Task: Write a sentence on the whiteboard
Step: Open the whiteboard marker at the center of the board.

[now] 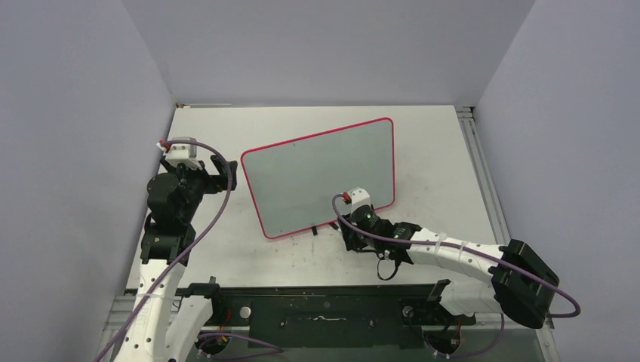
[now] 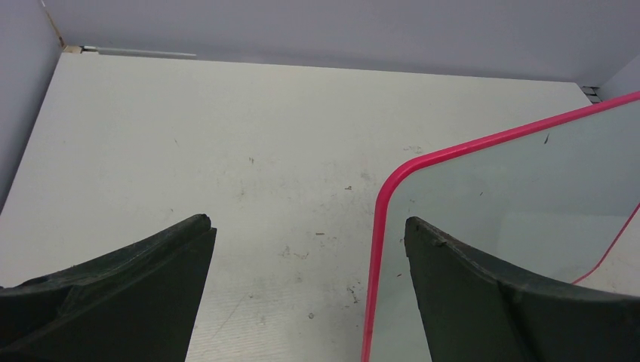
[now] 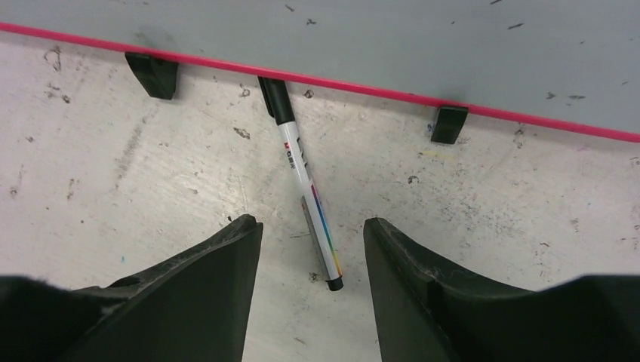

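The whiteboard (image 1: pixel 317 173) lies tilted on the table, its grey surface rimmed in red-pink. No sentence shows on it, only small specks. It also shows in the left wrist view (image 2: pixel 513 188) and the right wrist view (image 3: pixel 377 38). A white pen (image 3: pixel 309 196) with a black cap lies on the table, its cap end under the board's near rim between two black feet. My right gripper (image 3: pixel 313 222) is open and empty, its fingers either side of the pen's tail; in the top view it (image 1: pixel 343 226) sits at the board's near edge. My left gripper (image 2: pixel 309 226) is open and empty, held high just left of the board.
The white tabletop (image 1: pixel 423 241) is scuffed and walled on three sides by grey panels. A metal rail (image 1: pixel 483 181) runs along the right edge. The arm bases and a black bar (image 1: pixel 324 309) stand at the near edge.
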